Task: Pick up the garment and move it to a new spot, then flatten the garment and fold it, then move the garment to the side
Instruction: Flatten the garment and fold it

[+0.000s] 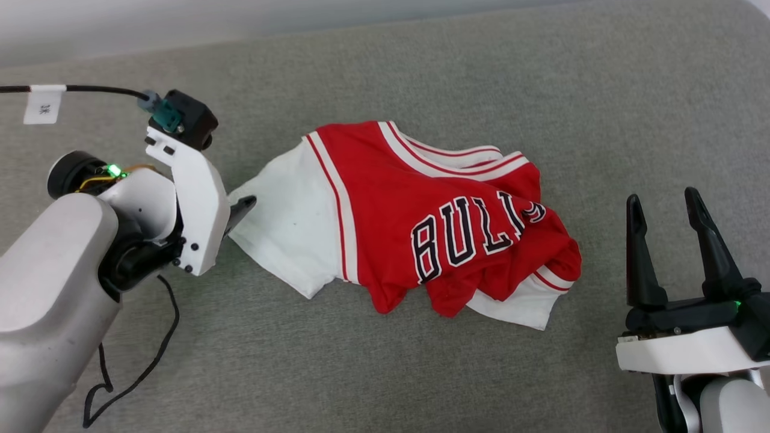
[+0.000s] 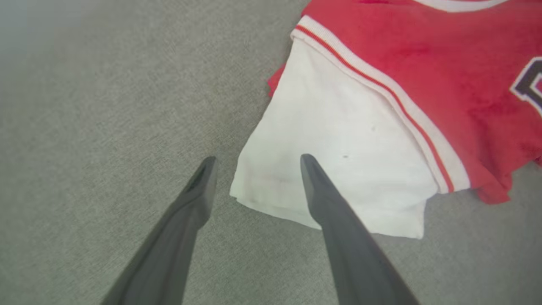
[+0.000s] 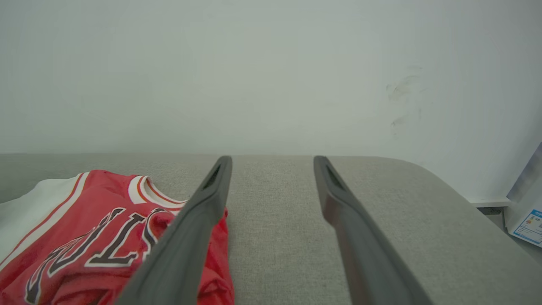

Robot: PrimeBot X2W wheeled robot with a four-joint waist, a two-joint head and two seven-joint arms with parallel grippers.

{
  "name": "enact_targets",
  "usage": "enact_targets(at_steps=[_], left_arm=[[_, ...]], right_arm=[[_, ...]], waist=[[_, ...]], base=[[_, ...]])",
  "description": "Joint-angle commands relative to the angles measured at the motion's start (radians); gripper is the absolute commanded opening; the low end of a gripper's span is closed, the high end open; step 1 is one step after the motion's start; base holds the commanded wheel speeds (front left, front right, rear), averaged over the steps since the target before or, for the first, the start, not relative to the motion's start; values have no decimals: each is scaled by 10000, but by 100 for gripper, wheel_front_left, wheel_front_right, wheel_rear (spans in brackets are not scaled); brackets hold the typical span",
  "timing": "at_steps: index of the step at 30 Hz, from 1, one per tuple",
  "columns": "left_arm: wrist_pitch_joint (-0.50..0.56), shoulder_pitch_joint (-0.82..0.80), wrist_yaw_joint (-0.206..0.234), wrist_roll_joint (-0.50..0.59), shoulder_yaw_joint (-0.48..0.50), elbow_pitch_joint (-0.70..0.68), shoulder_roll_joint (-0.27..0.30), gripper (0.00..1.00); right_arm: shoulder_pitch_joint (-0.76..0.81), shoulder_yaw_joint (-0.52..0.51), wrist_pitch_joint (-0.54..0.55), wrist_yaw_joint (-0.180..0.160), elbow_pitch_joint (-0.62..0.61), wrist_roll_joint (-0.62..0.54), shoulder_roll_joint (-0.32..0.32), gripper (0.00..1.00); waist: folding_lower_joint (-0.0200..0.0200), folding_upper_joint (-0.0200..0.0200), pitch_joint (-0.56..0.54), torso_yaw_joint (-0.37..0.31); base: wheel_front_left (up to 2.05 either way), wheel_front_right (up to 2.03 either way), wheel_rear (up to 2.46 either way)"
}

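Across the grey woven surface point(image 1: 421, 373), which stretches from the near edge back to a plain pale wall point(image 3: 271, 76), the cloth lies smooth and bare around the shirt; the wall carries a few faint scuff marks point(image 3: 402, 84), and a box with a blue label point(image 3: 529, 216) stands beyond the rounded far corner; a thin black cable point(image 1: 138, 361) loops on the surface by the left arm.

The shirt point(image 1: 385, 198) lies rumpled near the middle, front up; its long axis runs sleeve to sleeve, left to right, dipping toward the near side at the right; the striped collar points to the far side, and the black lettering climbs toward the right; the left white sleeve lies fairly flat, while the right side is bunched and folded over itself.

The left gripper point(image 2: 258, 159) stands spread wide at the outer corner of that white sleeve, one finger over the sleeve and the other over bare surface, clasping nothing; whether the finger touches the cloth I cannot tell.

The right gripper point(image 1: 662, 198) waits with fingers parted and empty, off to the shirt's right, apart from it.
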Motion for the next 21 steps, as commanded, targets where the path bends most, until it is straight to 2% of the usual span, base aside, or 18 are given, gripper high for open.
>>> enact_targets(at_steps=[1, 8, 9, 10, 16, 21], left_arm=[[189, -95, -5, -27, -142, 194, 79, 100], [416, -220, -8, -130, -624, 902, 295, 100], [504, -153, -10, -154, -757, 975, 299, 95], [599, -79, -10, -228, -901, 1012, 289, 0], [42, -12, -6, -496, -944, 1191, 275, 0], [-1342, 36, 30, -351, -506, 1406, 509, 0]], right_arm=[[-140, 50, -20, -3, -36, 46, 13, 100], [-266, 130, -20, -3, -101, 115, 13, 100], [-266, 110, -20, -3, -102, 109, 13, 100], [-268, 97, -20, -3, -103, 83, 13, 100], [-315, 113, -20, -3, -30, -90, 13, 100], [-210, 163, -20, -3, 111, -179, 13, 100]], waist=[[-2, -1, 360, -254], [-2, -1, 789, -421], [-2, -1, 822, -411], [-2, -1, 848, -394], [-2, -1, 747, -138], [-2, -1, 278, 119]], base=[[0, 0, 0], [0, 0, 0], [0, 0, 0], [0, 0, 0], [0, 0, 0], [0, 0, 0]])
